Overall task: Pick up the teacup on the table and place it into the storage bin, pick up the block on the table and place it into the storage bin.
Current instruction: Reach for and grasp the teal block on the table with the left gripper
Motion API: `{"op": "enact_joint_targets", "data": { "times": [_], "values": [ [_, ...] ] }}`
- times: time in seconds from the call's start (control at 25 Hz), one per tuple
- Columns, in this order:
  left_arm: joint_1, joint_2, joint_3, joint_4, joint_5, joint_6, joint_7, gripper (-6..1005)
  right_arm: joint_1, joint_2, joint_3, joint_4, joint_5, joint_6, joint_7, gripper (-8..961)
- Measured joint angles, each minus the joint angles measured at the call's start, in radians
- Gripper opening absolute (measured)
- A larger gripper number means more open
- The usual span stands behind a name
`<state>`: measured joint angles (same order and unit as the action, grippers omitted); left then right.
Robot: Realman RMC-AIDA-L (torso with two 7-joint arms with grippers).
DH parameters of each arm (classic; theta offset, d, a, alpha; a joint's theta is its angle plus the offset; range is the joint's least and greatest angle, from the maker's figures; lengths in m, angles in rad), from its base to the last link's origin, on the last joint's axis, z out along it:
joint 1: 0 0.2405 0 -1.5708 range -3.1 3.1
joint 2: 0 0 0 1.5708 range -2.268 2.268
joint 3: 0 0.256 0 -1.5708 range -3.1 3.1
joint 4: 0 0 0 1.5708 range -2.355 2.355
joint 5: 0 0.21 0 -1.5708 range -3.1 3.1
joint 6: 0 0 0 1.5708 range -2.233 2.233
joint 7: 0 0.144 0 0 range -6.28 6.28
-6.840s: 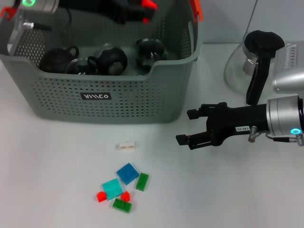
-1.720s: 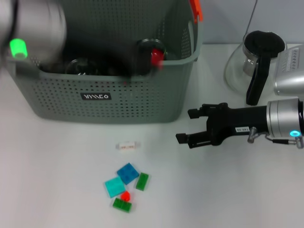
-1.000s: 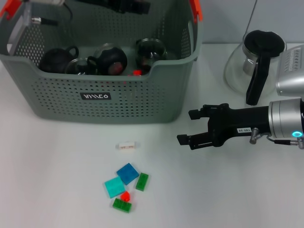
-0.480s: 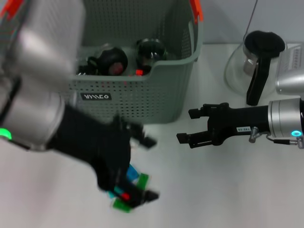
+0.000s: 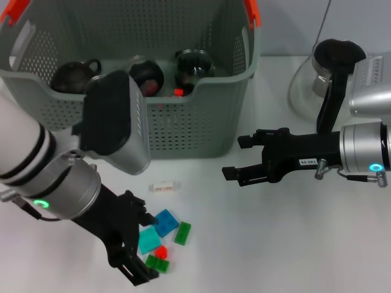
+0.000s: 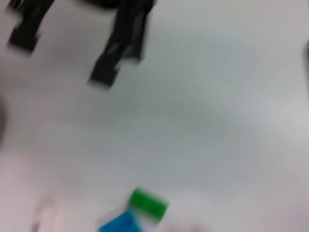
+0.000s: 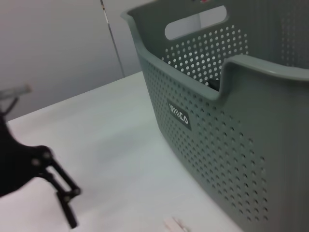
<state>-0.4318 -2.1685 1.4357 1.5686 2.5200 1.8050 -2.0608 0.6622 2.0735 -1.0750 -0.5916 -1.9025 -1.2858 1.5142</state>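
A small black label (image 7: 179, 115) on the front wall of the grey-green storage bin (image 7: 231, 145) carries white capital letters, seen most clearly from the right wrist; they appear to spell something like "VILLEO", though the exact wording cannot be made out. In the head view the left arm covers that label. A white sticker (image 5: 310, 162) on the right arm's black forearm bears dark print too small to read.

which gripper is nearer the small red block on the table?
Left. The left gripper hangs open right beside the small red block in the block cluster. The right gripper hovers open well off to the right, near the storage bin.
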Motion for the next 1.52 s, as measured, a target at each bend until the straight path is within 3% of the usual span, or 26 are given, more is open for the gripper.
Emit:
{"op": "enact_joint_targets", "data": {
  "times": [0.36,0.96,1.52],
  "values": [
    [-0.020,-0.002,0.103,-0.119,0.196,-0.163,0.017,949,-0.001,0.002,0.006,-0.001,0.002,0.010,0.002,945],
    [-0.057,-0.002,0.144,-0.214,0.203,-0.252,0.029,947,0.001,0.002,0.015,0.003,0.002,0.023,0.003,945],
    [-0.065,-0.006,0.194,-0.233,0.218,-0.275,0.022,941,-0.001,0.002,0.026,0.007,0.004,0.024,-0.005,946]
  ]
}}
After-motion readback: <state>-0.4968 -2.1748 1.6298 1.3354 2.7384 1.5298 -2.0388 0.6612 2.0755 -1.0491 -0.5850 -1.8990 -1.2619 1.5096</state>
